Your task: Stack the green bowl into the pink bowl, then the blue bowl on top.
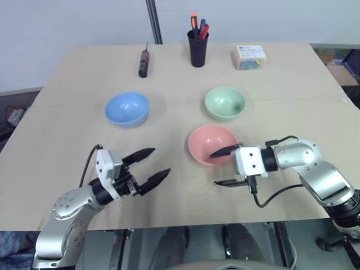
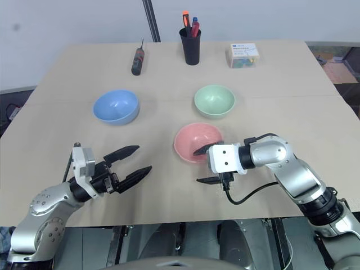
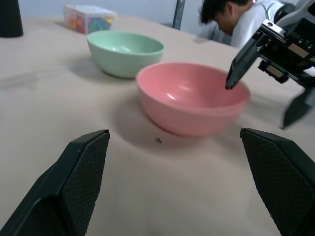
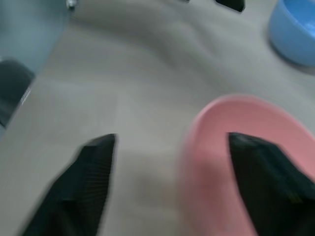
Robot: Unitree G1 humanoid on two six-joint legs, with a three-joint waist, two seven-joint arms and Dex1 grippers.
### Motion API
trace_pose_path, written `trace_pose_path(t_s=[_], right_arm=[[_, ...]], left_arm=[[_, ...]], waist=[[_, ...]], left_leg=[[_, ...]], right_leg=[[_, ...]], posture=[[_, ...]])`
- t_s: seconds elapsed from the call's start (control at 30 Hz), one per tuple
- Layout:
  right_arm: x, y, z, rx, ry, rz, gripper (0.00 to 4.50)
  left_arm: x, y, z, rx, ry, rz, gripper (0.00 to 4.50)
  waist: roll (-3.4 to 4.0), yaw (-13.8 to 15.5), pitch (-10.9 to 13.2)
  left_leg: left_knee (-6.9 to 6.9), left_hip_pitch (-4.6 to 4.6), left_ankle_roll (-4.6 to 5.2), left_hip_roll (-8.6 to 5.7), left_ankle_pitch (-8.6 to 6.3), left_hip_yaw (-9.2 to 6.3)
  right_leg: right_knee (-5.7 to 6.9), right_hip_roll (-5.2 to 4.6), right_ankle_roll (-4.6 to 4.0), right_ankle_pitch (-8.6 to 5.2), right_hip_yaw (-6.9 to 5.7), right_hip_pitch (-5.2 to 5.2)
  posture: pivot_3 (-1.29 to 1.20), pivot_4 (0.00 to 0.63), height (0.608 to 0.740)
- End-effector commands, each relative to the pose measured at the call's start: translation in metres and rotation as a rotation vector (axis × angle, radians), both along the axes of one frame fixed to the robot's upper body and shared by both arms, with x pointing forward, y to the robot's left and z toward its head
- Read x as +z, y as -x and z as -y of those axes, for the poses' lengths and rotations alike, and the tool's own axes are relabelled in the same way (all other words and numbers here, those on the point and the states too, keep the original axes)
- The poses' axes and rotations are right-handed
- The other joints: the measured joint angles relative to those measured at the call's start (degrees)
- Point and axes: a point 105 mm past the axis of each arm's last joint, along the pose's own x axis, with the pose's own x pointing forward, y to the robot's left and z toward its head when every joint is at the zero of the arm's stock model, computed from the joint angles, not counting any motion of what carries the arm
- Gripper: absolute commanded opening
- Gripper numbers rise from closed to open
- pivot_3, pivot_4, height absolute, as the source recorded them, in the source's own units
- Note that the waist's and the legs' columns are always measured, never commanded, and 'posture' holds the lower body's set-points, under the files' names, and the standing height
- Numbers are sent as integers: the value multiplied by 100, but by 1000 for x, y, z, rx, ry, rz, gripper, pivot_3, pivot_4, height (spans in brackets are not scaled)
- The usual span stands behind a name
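While all three bowls sit apart and unstacked on the table [image 1: 67, 112], the pink bowl [image 1: 211, 143] lies nearest the front edge, right of centre; the green bowl [image 1: 225, 103] sits just behind it; the blue bowl [image 1: 127, 108] rests left of centre. The right gripper [image 1: 224, 167] is spread wide, one finger over the pink rim, gripping nothing; the left gripper [image 1: 147, 165] is likewise spread and empty, near the front-left edge.

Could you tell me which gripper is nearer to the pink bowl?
The right. The right gripper stands open astride the pink bowl's near rim, one finger over its inside. The left gripper is open too, apart from it over bare table.
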Motion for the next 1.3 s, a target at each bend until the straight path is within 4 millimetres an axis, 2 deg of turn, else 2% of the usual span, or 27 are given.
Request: trace_pose_path(t_s=[0.03,0.13,0.27,0.33,0.5,0.67,0.97,1.3], right_arm=[[51,-12,0,-23,-92,45,4440],[72,-41,1,-117,-143,85,4440],[80,-89,4,-287,-168,108,4440],[77,-104,3,-328,-170,99,4440],[52,-143,3,-428,-75,94,4440],[29,-163,7,-460,25,81,4440],[11,-181,10,-518,97,81,4440],[12,-178,7,-469,100,110,134]], left_arm=[[22,-4,-8,50,95,69,4500],[28,-5,-9,68,132,83,4500],[36,-7,-15,115,176,110,4500],[40,-7,-17,131,192,120,4500],[43,-2,-19,152,198,132,4500],[45,2,-21,154,191,143,4500],[45,4,-20,145,177,150,4500],[43,0,-16,116,169,143,4500]], waist=[[1,-12,0],[-1,-15,-1],[-4,-5,-2],[-4,-13,-2],[-2,-32,-1],[-2,-33,-1],[-1,-46,0],[0,-46,0]], left_leg=[[0,1,0,1,0,-1],[0,3,0,2,0,-2],[-1,-2,0,-3,0,-3],[-1,-3,-1,-6,0,-1],[-7,-3,-2,-13,1,3],[-11,-4,-3,-16,2,11],[-16,-3,-3,-18,2,15],[-17,-3,-4,-18,2,17]], right_leg=[[0,0,0,0,0,0],[1,1,0,0,-2,0],[-1,0,0,0,-3,-2],[-2,-1,0,0,-1,-3],[-3,-1,-1,0,2,-9],[-2,1,-1,0,7,-16],[-1,3,-2,0,10,-20],[0,3,-2,0,13,-21]], posture=[[0,150,740],[0,150,740],[0,150,740],[0,150,740],[0,150,740],[0,150,740],[0,150,740],[0,150,740]])
